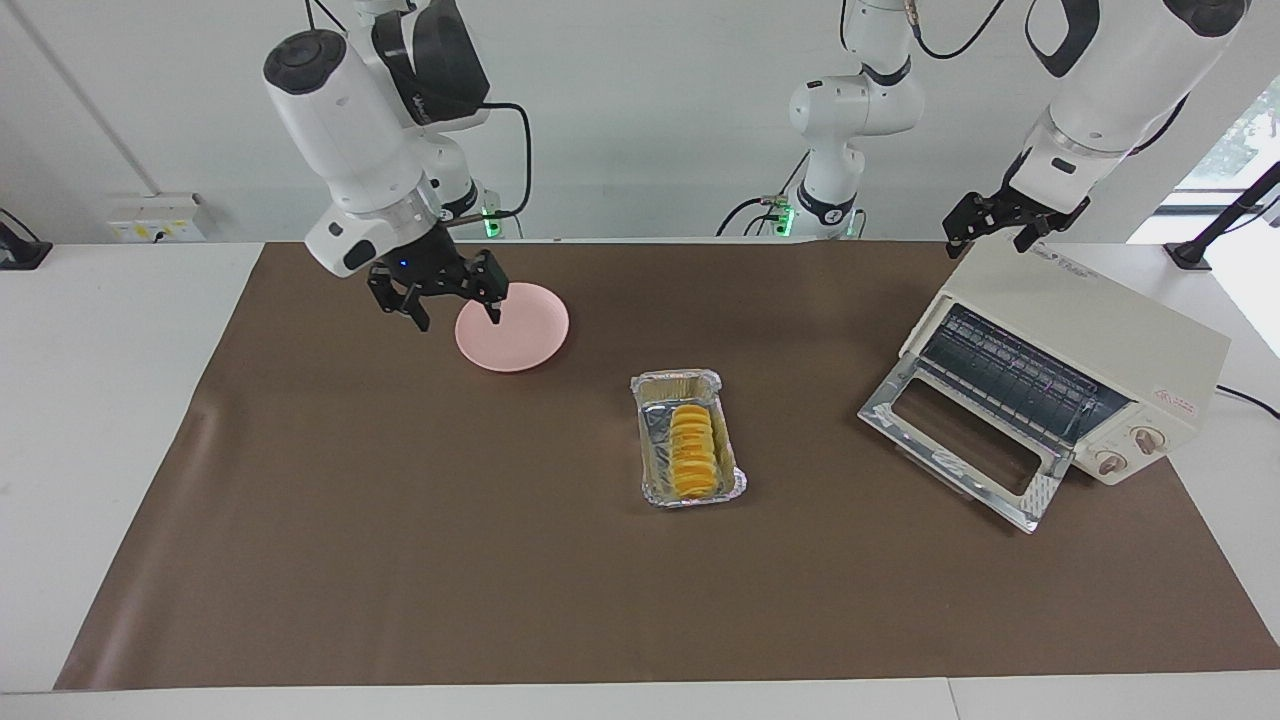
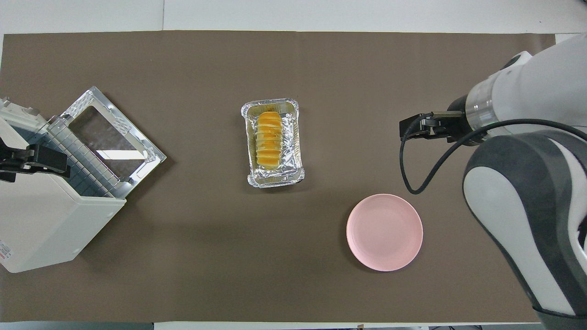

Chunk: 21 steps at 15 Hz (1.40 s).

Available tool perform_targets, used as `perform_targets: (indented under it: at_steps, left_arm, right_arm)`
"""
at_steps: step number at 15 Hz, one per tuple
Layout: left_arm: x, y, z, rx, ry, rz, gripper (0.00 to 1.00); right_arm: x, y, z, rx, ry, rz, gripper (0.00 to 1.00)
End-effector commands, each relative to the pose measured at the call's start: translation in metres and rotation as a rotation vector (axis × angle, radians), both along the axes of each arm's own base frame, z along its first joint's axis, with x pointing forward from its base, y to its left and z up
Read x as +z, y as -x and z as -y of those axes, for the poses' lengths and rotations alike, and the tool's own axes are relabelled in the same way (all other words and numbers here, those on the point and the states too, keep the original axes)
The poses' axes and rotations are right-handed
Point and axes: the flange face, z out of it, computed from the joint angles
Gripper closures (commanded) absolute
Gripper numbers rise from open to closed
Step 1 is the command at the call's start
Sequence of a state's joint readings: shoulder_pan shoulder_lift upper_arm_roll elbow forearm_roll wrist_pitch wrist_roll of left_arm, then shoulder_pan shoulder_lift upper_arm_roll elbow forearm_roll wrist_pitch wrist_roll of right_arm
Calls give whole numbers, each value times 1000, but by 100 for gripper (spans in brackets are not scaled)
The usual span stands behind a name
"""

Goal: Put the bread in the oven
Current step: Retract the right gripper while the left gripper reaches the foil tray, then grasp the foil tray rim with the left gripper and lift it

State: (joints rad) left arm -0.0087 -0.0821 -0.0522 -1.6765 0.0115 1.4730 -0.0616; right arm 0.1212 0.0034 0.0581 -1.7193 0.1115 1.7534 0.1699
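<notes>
The bread (image 1: 693,452) (image 2: 269,140), a golden ridged loaf, lies in a crinkled foil tray (image 1: 655,490) (image 2: 275,181) mid-table. The cream-white oven (image 1: 1100,330) (image 2: 46,220) stands at the left arm's end of the table. Its glass door (image 1: 960,440) (image 2: 110,137) is dropped open and the wire rack shows inside. My left gripper (image 1: 990,240) (image 2: 32,161) hangs open and empty over the oven's top. My right gripper (image 1: 457,315) (image 2: 406,129) is open and empty, raised over the mat by the rim of the pink plate.
A round pink plate (image 1: 520,335) (image 2: 384,231) lies empty on the brown mat (image 1: 400,520), toward the right arm's end and nearer to the robots than the foil tray. The left arm's base stands at the robots' edge of the table (image 1: 850,130).
</notes>
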Motion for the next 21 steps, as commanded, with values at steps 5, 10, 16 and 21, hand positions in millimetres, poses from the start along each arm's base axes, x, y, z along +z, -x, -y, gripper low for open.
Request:
perform_targets:
  at_steps: [5,10,16,21]
  left_arm:
    - [13,-16,47,-72,54,179,0]
    - [-16,-61,179,-105,151,105,0]
    - [-107,-93,349,-41,119,152,0]
    - [-191,-89,395,-75,63,177,0]
  right_arm:
    - [-1,20,87,104,78,-82,0]
    - [-9,12,93,96,88,-95,0]
    - [-3,4,113,50,81,-118,0]
    - [-1,4,125,57,157,-110,0]
